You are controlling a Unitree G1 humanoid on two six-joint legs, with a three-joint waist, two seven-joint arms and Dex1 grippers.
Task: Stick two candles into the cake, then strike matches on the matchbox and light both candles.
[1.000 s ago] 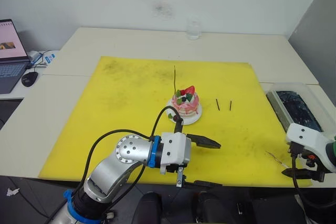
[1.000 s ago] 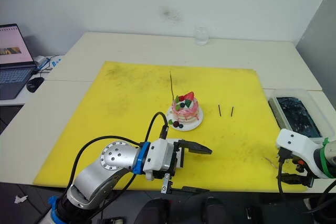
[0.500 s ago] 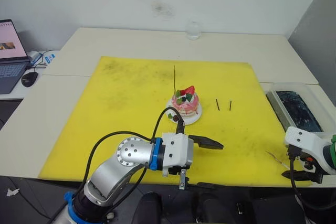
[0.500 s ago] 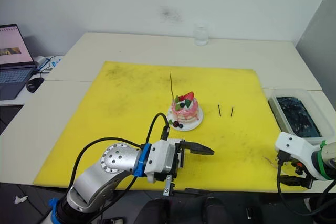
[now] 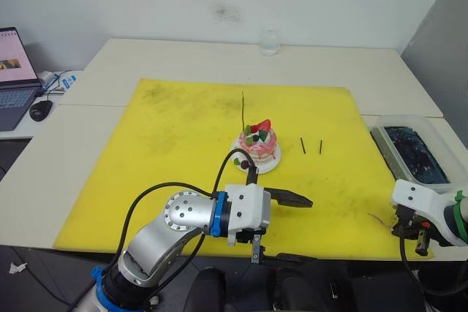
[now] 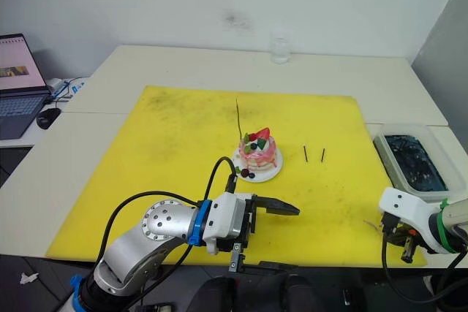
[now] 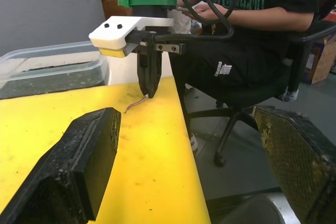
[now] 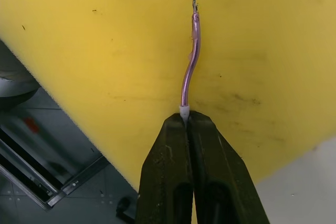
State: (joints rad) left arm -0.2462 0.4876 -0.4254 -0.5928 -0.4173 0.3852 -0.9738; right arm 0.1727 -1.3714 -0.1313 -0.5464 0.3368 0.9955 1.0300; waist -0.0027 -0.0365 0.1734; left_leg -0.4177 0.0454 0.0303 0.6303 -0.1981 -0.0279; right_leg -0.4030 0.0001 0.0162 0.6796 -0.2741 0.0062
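I judge one candle (image 5: pixel 243 109) done, standing in the cake (image 5: pixel 257 145) mid-mat. My right gripper (image 8: pixel 185 118) at the mat's near right edge is pinched tight on the second candle (image 8: pixel 190 61). My left gripper (image 5: pixel 296 229) hangs spread wide, empty. The matches (image 5: pixel 311 145) lie right of the cake, untouched; lighting remains.

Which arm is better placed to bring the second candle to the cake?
Right. Its pincer is shut on the candle at the mat's near right corner; the left pincer is open, empty.
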